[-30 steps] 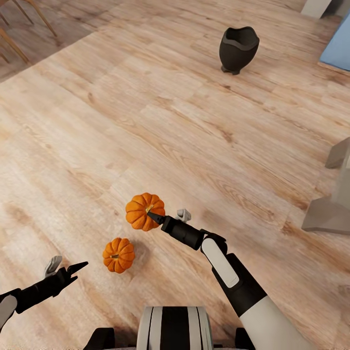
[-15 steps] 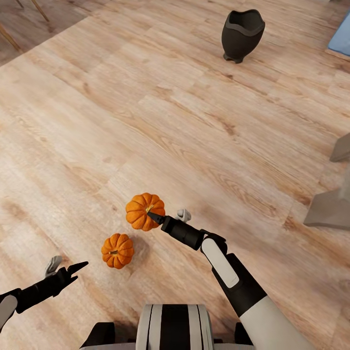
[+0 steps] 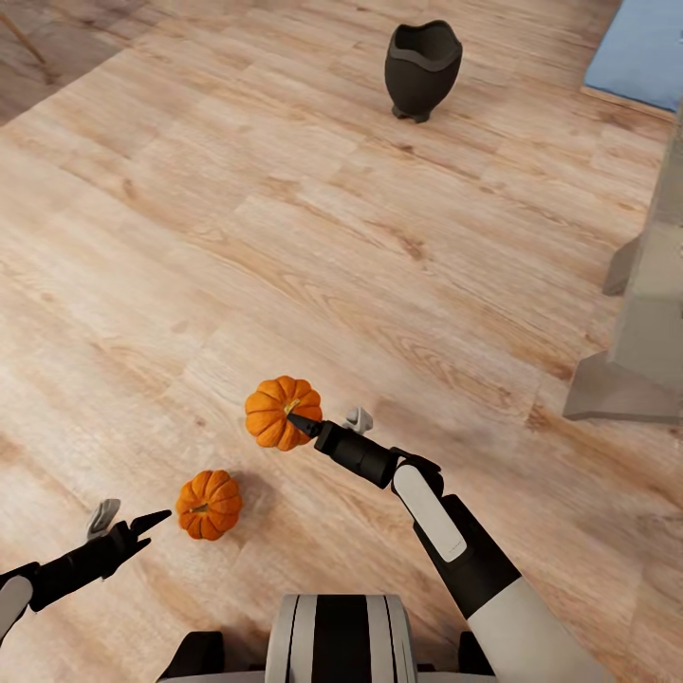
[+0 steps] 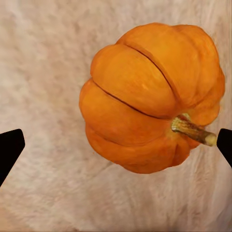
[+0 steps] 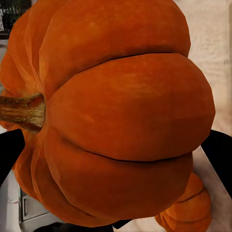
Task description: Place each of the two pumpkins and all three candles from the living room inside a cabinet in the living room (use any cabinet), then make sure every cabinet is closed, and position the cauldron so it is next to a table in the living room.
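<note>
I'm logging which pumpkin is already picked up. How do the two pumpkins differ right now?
The pumpkin in the right gripper is held off the floor, the pumpkin clamped between its fingers; the other pumpkin lies on the wood floor, ungrasped, just ahead of the open left gripper. The held one looks larger in the head view, being nearer the camera. Its stem faces the gripper; the floor pumpkin's stem points sideways. Both are bright orange and ribbed.

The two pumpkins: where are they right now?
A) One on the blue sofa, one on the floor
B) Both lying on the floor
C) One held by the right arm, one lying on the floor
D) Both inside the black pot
C: one pumpkin sits clamped at the tip of the right gripper, while the other pumpkin lies on the wood floor just ahead of the open left gripper.
</note>
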Available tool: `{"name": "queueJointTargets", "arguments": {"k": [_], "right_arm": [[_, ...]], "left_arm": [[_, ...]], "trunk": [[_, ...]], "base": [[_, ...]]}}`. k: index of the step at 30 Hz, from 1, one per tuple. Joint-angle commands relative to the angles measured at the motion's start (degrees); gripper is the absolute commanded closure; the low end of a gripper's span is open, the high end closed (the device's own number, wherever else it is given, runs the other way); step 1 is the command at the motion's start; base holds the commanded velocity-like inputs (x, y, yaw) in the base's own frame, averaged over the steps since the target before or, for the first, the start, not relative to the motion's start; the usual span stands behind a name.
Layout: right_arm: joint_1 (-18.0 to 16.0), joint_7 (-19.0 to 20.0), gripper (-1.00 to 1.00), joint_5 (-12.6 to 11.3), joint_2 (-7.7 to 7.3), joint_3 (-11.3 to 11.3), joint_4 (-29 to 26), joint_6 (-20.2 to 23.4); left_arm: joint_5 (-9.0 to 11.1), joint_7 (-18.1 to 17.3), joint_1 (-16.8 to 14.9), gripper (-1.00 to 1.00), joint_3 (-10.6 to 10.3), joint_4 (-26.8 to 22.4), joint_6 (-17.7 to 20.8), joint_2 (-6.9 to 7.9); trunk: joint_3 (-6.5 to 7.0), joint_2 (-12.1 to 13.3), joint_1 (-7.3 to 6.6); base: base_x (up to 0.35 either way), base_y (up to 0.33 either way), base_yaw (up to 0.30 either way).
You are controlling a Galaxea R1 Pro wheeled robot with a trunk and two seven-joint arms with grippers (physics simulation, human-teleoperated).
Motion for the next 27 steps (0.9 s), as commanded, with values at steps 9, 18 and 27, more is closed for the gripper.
{"name": "queueJointTargets", "arguments": {"k": [9, 18, 27], "right_arm": [[-0.05, 0.05, 1.00, -0.23, 0.02, 0.03, -0.25, 0.30], [-0.03, 0.05, 1.00, -0.23, 0.02, 0.05, -0.23, 0.30], [-0.04, 0.15, 1.00, -0.23, 0.02, 0.16, -1.22, 0.60]], "left_arm": [[0.19, -0.06, -0.01, -1.00, 0.15, 0.01, 0.37, 0.05], [0.20, -0.06, -0.01, -1.00, 0.20, 0.01, 0.37, 0.05], [0.20, -0.06, -0.01, -1.00, 0.25, 0.01, 0.37, 0.05]], "trunk": [[0.00, -0.01, -0.01], [0.00, -0.01, -0.01], [-0.89, -0.06, 0.10]], "base": [[0.109, 0.000, -0.016], [0.004, 0.000, 0.000], [0.000, 0.000, 0.000]]}}
